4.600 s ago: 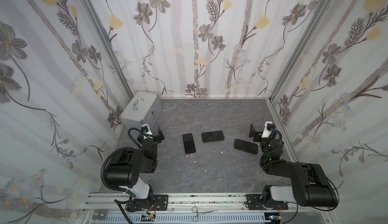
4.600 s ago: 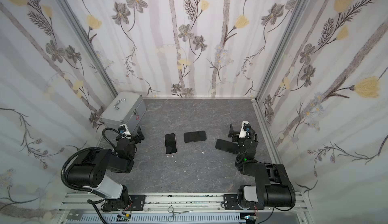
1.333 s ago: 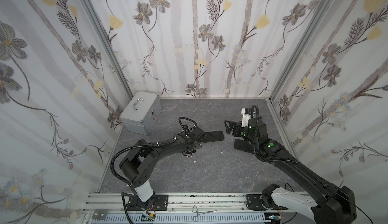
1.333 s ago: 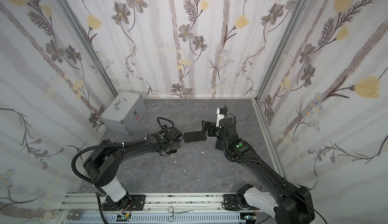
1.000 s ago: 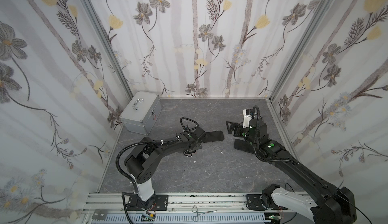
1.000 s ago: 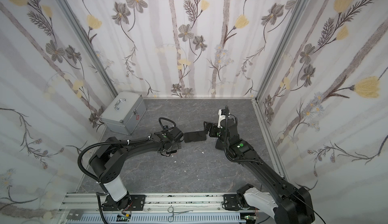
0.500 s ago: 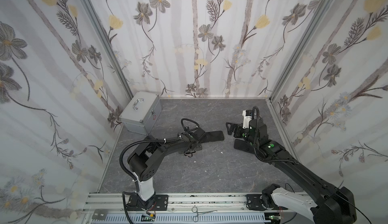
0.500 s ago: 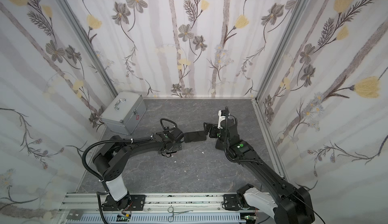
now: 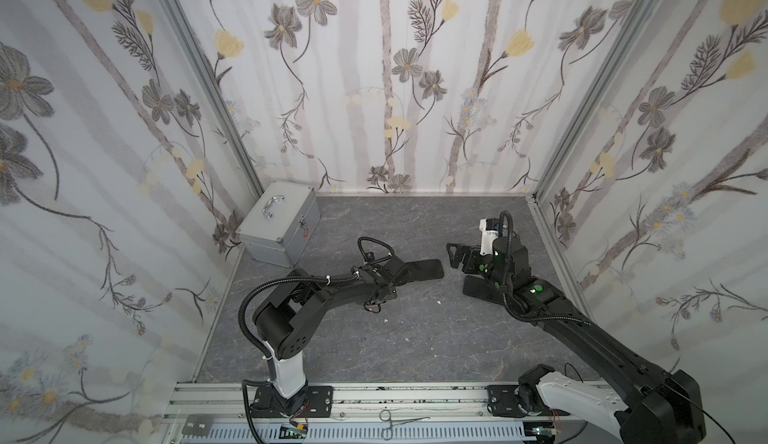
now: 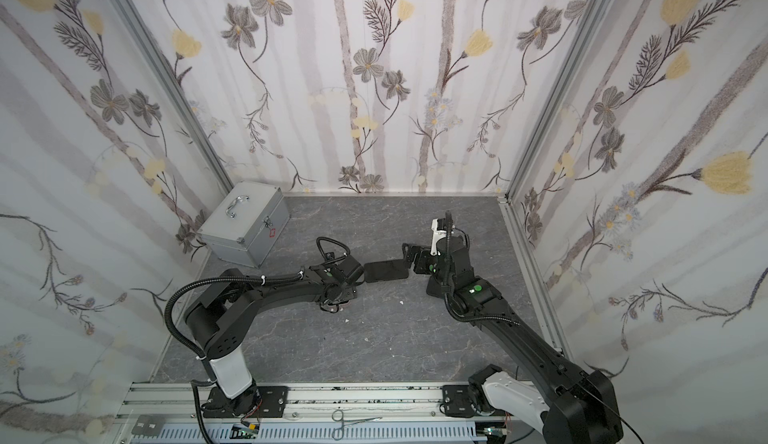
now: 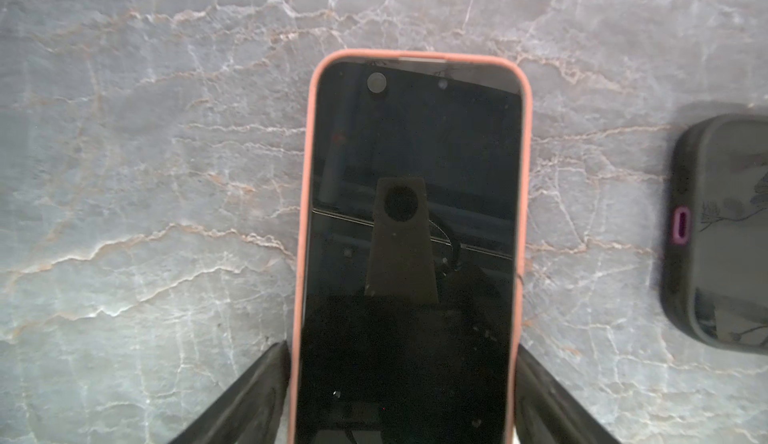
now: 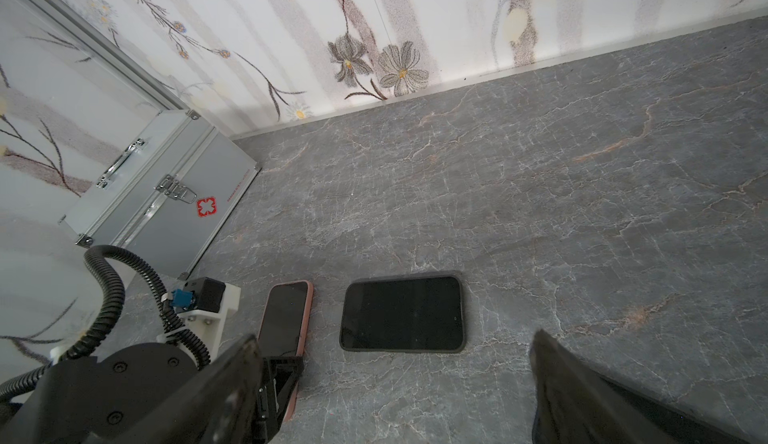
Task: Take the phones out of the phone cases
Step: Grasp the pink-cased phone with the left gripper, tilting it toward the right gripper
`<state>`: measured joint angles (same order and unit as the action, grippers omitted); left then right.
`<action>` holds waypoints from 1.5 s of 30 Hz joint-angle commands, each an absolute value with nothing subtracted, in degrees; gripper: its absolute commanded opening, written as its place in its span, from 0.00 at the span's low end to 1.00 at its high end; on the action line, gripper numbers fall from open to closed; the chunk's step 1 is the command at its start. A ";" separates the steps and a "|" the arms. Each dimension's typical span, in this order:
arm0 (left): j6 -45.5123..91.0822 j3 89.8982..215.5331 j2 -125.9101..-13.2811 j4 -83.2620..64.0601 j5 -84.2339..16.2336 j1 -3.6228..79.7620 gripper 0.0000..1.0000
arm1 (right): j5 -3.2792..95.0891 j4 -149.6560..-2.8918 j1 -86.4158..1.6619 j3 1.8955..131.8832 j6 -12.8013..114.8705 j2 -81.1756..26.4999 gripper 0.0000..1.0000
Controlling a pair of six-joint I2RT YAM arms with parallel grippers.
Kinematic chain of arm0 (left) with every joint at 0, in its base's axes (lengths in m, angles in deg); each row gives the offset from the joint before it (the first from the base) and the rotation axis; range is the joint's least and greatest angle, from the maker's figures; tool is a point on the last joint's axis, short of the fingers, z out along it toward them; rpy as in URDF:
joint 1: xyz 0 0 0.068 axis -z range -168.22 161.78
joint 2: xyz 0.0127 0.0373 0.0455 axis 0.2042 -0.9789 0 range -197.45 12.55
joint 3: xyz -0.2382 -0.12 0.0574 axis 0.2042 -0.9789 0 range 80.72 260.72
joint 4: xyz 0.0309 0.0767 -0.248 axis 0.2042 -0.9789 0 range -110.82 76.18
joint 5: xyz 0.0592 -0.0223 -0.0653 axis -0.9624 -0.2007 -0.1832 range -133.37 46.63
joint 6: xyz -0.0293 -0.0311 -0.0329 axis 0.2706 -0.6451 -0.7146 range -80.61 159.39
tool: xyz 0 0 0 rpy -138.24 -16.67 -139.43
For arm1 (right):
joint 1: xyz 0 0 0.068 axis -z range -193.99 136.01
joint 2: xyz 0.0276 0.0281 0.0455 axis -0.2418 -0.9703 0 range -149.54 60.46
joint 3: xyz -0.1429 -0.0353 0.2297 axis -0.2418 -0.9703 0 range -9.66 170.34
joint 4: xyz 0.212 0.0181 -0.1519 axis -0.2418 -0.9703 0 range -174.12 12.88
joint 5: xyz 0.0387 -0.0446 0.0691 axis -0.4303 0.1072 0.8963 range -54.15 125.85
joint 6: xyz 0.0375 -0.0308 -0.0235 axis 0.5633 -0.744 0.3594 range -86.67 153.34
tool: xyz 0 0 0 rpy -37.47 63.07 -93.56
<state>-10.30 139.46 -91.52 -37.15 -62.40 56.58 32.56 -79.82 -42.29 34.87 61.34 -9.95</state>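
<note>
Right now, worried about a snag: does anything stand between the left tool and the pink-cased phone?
Nothing visible does. The left tool straddles the pink-cased phone, one finger beside each long edge; the dark-cased phone lies apart on the table.

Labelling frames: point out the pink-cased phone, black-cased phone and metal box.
pink-cased phone [image 11: 411, 234], left wrist view, screen middle.
black-cased phone [image 12: 402, 314], right wrist view, screen middle.
metal box [image 9: 291, 215], in a top view, lid.

Red cross sign [image 12: 206, 207] on silver case [image 12: 137, 217] (adjacent red lettering [image 12: 241, 187] illegible).
</note>
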 commanded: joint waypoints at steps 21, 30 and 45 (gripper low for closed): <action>-0.48 136.62 -80.53 -25.57 -54.10 57.17 0.72 | 54.69 -77.30 -41.35 42.24 74.56 -27.71 0.91; 5.77 131.80 -74.91 -15.24 -50.61 60.49 0.72 | 64.67 -80.27 -40.80 48.86 75.00 -36.47 0.77; 9.68 131.16 -72.82 -10.31 -47.24 62.98 0.71 | 72.36 -84.52 -40.86 51.75 71.06 -40.78 0.49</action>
<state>8.58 131.06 -73.49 -14.62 -47.60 62.76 69.00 -85.05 -40.89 50.98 72.14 -40.37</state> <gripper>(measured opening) 0.725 0.499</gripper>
